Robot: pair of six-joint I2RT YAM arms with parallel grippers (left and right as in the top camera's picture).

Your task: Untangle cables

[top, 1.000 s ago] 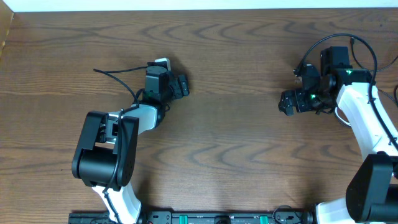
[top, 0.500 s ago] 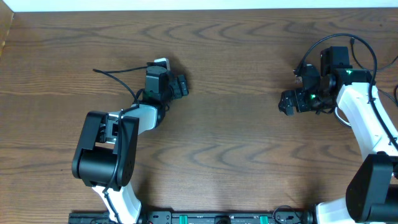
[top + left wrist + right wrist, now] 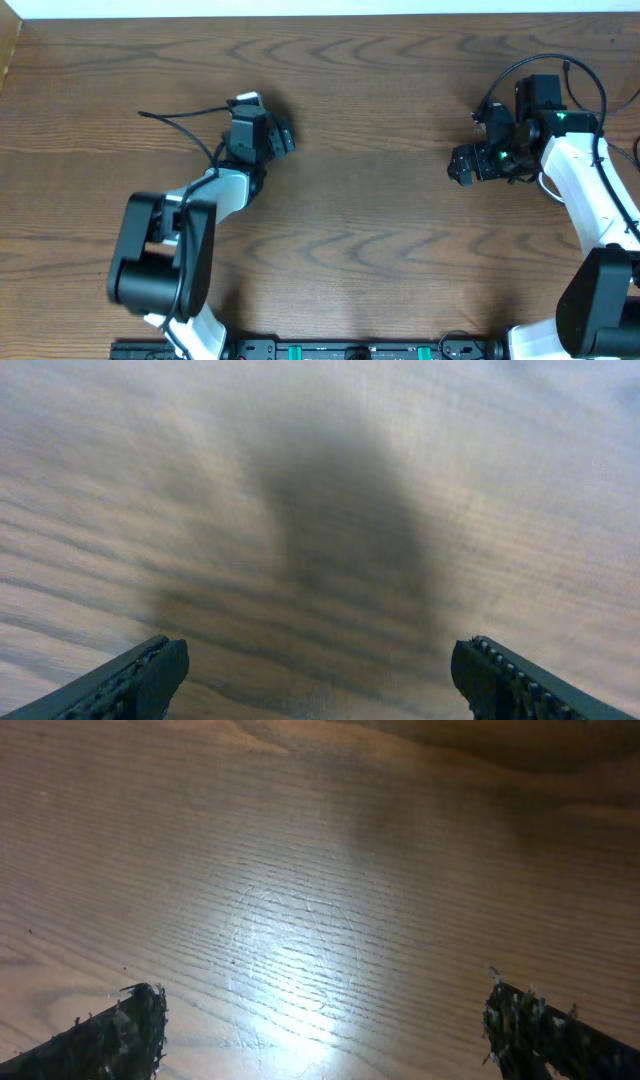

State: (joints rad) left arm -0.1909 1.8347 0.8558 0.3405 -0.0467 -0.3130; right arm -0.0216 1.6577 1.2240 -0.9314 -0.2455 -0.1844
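Observation:
A white cord and black cords lie on the table by the right arm; the other cords I see are the black leads running along the two arms. My left gripper (image 3: 284,138) hangs over the table's left half, pointing right. In the left wrist view it (image 3: 318,680) is open, with only blurred wood grain and a dark shadow between the fingers. My right gripper (image 3: 460,165) sits at the right side, pointing left. Its wrist view shows it (image 3: 322,1020) open wide over bare, brightly lit wood.
The brown wooden table (image 3: 370,210) fills the overhead view. A white strip (image 3: 300,8) runs along the far edge. A thin black lead (image 3: 170,119) sticks out left of the left wrist. Black leads loop (image 3: 590,85) above the right wrist. The arm bases stand at the near edge.
The left arm has swung a little to the left, and its gripper and lead shifted with it. The right arm has not moved.

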